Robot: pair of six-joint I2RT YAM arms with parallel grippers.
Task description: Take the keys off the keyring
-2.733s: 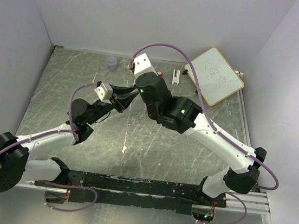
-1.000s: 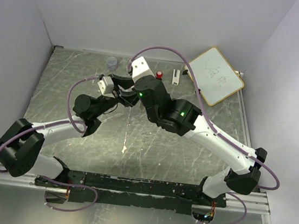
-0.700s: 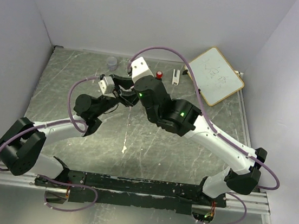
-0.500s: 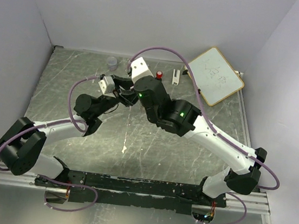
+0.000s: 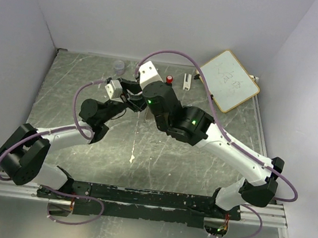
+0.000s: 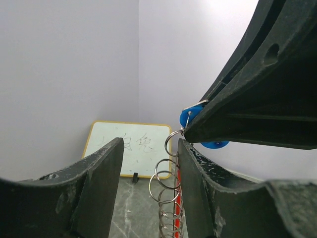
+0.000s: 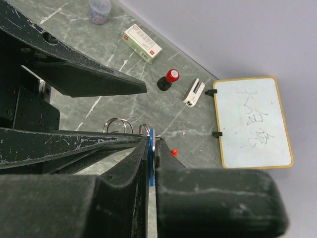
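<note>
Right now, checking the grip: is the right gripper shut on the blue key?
Shut: the right gripper pinches the blue key edge-on between its fingers, no gap.

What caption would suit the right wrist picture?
Right jaws pinch a blue-headed key, key rings dangling, whiteboard beyond.

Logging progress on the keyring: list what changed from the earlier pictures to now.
The left arm swung toward the far wall, carrying the left hand farther back, beside the right hand, which is shut on the blue key. The right arm shifted slightly left, uncovering the red knob. Whiteboard, cup and clip stayed put.
</note>
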